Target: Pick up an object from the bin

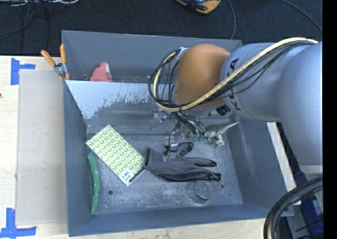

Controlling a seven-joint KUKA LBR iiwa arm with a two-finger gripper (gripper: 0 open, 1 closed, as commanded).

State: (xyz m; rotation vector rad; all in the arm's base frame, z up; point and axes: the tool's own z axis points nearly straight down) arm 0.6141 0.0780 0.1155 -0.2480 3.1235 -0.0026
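Observation:
My gripper hangs below the arm's orange cover, in the middle of the bin, just above the upper edge of a black glove. The glove lies flat on the bin floor with its fingers pointing right. Right of the gripper, partly under the arm, lies a small green toy figure. Left of the glove rests a flat box with a green and white pattern, set at a slant.
A long green, cucumber-like thing lies along the bin's left wall. A clear round lid-like thing sits near the front wall below the glove. A pink thing leans at the back left. The arm covers the bin's right back part.

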